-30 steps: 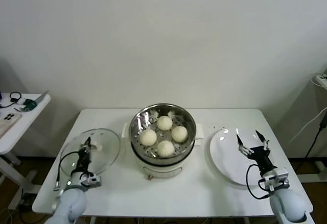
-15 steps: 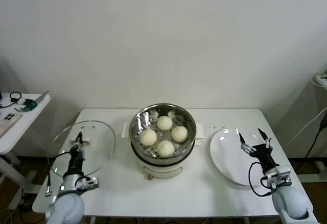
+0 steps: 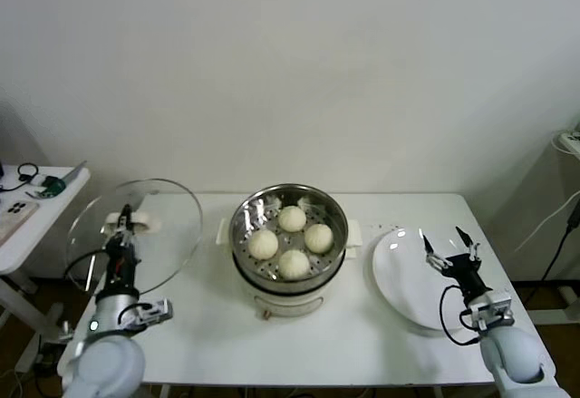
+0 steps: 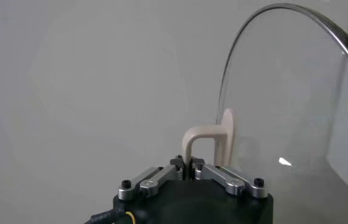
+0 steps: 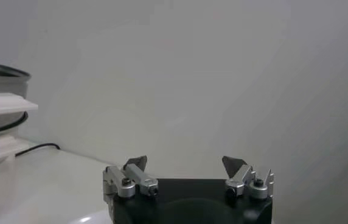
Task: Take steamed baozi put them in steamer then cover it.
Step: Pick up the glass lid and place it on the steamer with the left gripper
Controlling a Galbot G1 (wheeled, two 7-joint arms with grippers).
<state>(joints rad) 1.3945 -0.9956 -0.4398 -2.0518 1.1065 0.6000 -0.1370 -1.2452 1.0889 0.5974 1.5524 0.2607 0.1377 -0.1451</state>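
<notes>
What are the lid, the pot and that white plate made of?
The lid, held up by the left tool, looks like clear glass: the wall shows through it, inside a thin shiny metal rim. Its cream handle is probably plastic. The pot seems polished stainless steel, with bright reflections and a perforated tray. The plate is glossy white, likely ceramic or plastic.

Shiny steel steamer [image 3: 288, 276], clear glass cover [image 3: 136, 235]
</notes>
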